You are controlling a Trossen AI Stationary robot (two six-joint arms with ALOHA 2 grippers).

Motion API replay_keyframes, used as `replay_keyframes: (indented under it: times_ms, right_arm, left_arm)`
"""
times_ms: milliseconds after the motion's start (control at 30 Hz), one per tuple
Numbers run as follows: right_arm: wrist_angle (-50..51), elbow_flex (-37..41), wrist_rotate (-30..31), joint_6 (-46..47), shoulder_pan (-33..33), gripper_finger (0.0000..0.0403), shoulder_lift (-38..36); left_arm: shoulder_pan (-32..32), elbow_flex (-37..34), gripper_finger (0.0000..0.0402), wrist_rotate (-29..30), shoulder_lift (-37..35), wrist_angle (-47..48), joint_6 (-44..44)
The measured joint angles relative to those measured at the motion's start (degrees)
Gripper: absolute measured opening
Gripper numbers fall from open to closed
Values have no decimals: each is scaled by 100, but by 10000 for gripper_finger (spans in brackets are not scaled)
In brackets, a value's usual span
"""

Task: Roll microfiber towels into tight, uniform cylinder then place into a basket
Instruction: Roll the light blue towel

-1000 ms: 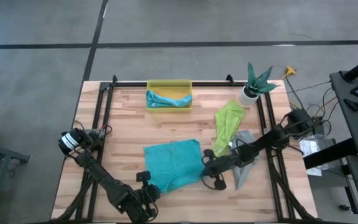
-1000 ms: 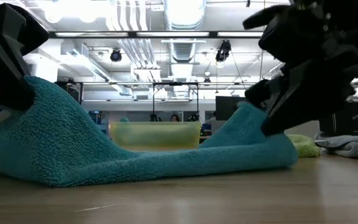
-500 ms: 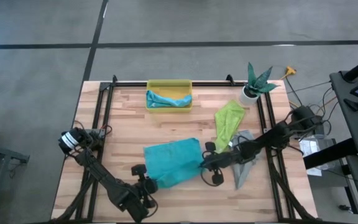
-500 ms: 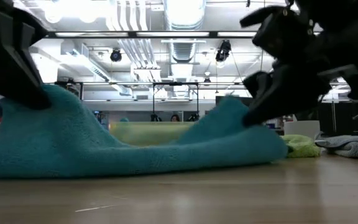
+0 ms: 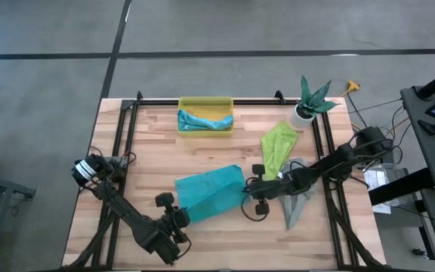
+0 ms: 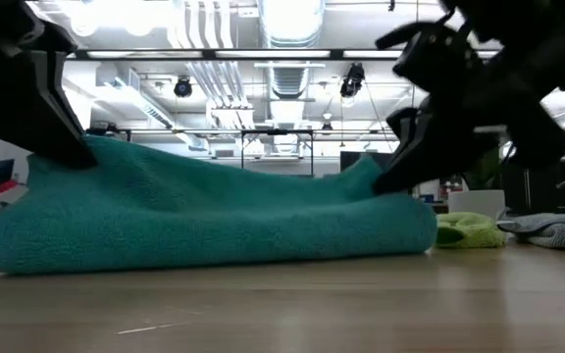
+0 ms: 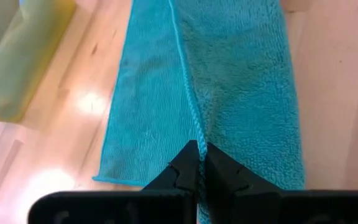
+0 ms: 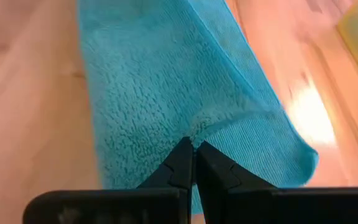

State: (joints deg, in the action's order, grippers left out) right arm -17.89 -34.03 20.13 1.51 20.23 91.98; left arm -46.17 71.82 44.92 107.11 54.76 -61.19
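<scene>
Wrist views show both pairs of jaws pinched together on the teal towel [image 5: 208, 193]: left gripper [image 7: 197, 163] on one edge, right gripper [image 8: 194, 155] on the other (fabric puckers there). It lies mid-table, folded over, well apart from the basket [image 5: 205, 102].

Grey concrete floor [image 5: 51, 45] around the table; bright ceiling lights [image 6: 292, 15] and ducts overhead.

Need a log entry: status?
Left gripper and right gripper shut on teal towel, folding it. Basket holds light blue towel. Nothing blocking.
</scene>
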Motion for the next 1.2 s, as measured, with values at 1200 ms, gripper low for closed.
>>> replay_keyframes:
  times_ms: [1200]
  right_arm:
    - [-379,73,176,-484,-1349,9,224]
  left_arm:
    - [663,-772,0,628,0,122,-303]
